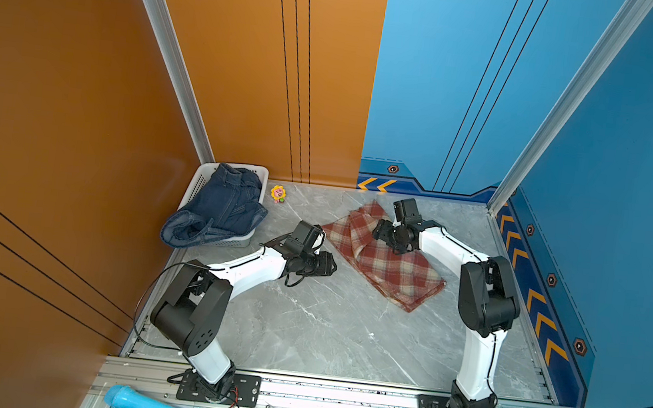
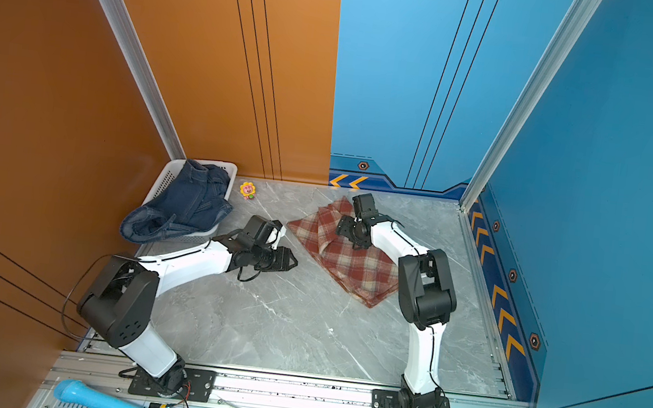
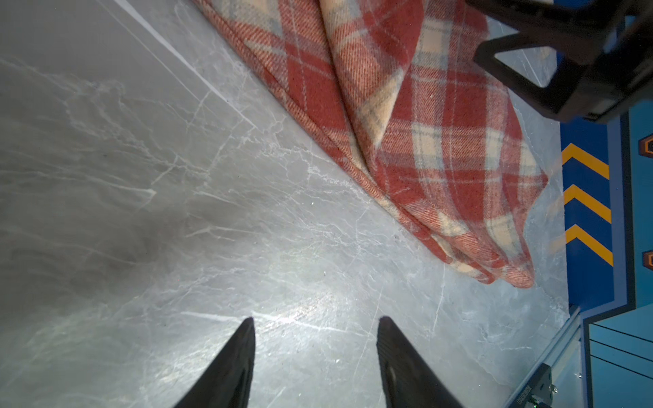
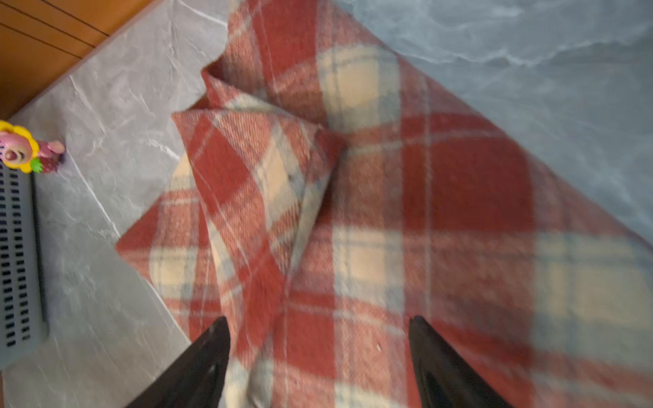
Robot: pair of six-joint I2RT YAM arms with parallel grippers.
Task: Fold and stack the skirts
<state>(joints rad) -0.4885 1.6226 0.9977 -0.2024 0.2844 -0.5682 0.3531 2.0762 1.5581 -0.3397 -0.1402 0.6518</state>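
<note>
The red, cream and tan plaid skirt [image 1: 387, 262] [image 2: 350, 260] lies folded over on the marble table, right of centre, with a loose flap turned up at its far end [image 4: 254, 169]. Dark blue denim skirts [image 1: 217, 211] [image 2: 182, 205] lie heaped in the white basket and spill over its near edge. My left gripper [image 1: 332, 265] [image 3: 316, 319] is open above bare table, just left of the plaid skirt [image 3: 424, 141], with nothing between its fingers. My right gripper [image 1: 376, 231] [image 4: 319, 319] hangs open over the plaid skirt's far part, holding nothing.
The white perforated basket [image 1: 237, 167] [image 2: 171, 170] stands in the far left corner. Beside it sits a small yellow and pink flower toy [image 1: 278, 193] [image 4: 21, 148]. A blue microphone [image 1: 151, 405], a tape measure and a small clock lie on the front rail. Walls close three sides.
</note>
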